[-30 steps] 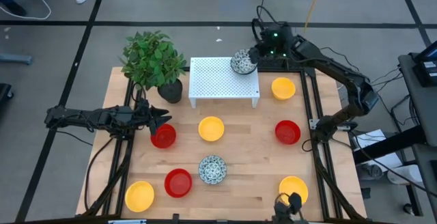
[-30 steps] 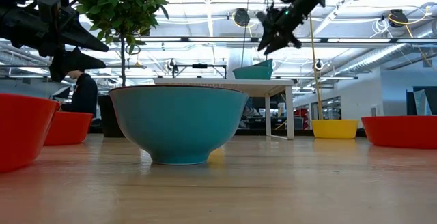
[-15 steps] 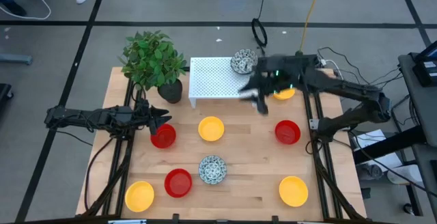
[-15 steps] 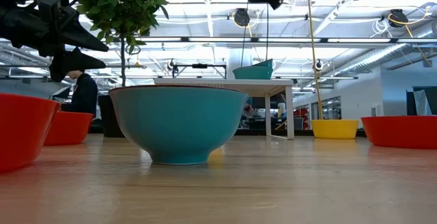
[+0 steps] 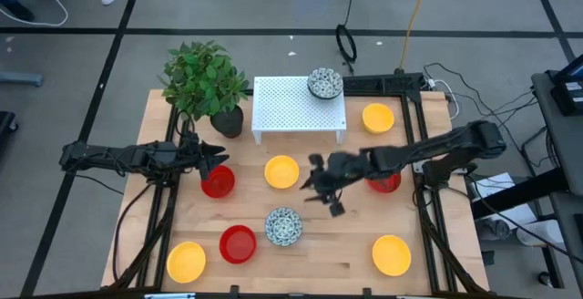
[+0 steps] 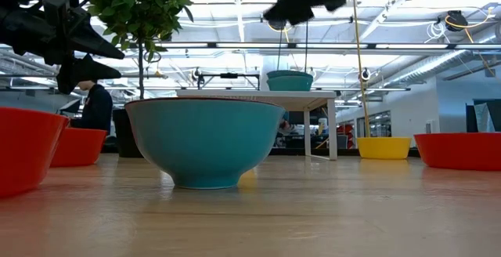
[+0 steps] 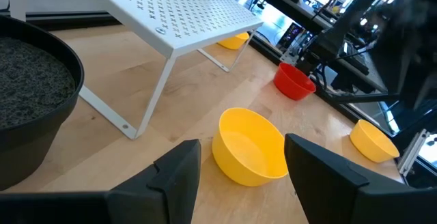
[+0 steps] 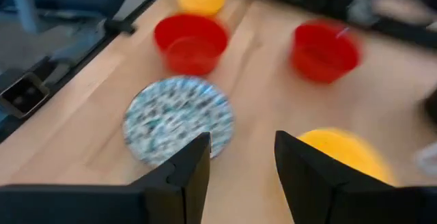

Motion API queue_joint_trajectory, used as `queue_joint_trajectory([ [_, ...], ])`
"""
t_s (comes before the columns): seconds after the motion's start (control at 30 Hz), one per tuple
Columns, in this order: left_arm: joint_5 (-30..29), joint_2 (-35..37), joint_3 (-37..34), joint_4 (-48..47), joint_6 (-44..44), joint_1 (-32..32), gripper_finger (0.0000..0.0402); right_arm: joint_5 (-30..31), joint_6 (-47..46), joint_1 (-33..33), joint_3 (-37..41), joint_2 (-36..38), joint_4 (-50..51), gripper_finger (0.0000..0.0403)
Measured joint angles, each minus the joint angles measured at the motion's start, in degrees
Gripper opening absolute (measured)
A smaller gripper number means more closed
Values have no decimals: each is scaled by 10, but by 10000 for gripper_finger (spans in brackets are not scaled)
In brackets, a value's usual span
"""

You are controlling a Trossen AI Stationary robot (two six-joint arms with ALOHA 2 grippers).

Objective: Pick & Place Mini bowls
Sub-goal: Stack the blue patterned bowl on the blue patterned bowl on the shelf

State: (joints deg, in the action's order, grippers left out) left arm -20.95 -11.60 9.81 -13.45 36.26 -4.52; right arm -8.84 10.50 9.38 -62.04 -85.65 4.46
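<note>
Several mini bowls stand on the wooden table in the high view: yellow ones (image 5: 281, 171) (image 5: 378, 118) (image 5: 392, 254) (image 5: 186, 261), red ones (image 5: 218, 181) (image 5: 238, 243) (image 5: 383, 177), and a patterned one (image 5: 283, 226). Another patterned bowl (image 5: 325, 83) sits level on the white rack's far right corner. My right gripper (image 5: 319, 185) (image 8: 242, 183) hangs open and empty over the table's middle, between the central yellow bowl (image 8: 348, 156) and the near patterned bowl (image 8: 179, 118). My left gripper (image 5: 214, 159) (image 7: 242, 183) waits open just above the left red bowl.
A potted plant in a black pot (image 5: 227, 119) stands at the far left, beside the white perforated rack (image 5: 291, 108). Bare wood lies between the bowls near the table's middle (image 5: 337, 235). My right arm (image 5: 428, 149) reaches across the right red bowl.
My right gripper has swept from the patterned bowl on the rack's far right corner toward the near edge and left, ending over the table's middle. That bowl, tipped a second ago in the low view, now sits level on the rack.
</note>
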Motion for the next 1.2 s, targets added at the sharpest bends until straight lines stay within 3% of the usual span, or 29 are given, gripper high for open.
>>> queue_joint_trajectory([
  [0.37, 0, 0, 0, 0, 0, 0, 216, 3, -54, 125, 0, -90, -16, 177],
  [0.57, 0, 0, 0, 0, 0, 0, 216, 99, -10, 183, -8, -145, -114, 178],
  [0.87, 0, 0, 0, 0, 0, 0, 216, 162, -3, 188, -94, -241, -103, 178],
  [1.2, 0, 0, 0, 1, 0, 0, 216, 165, -22, 178, -114, -279, -36, 177],
])
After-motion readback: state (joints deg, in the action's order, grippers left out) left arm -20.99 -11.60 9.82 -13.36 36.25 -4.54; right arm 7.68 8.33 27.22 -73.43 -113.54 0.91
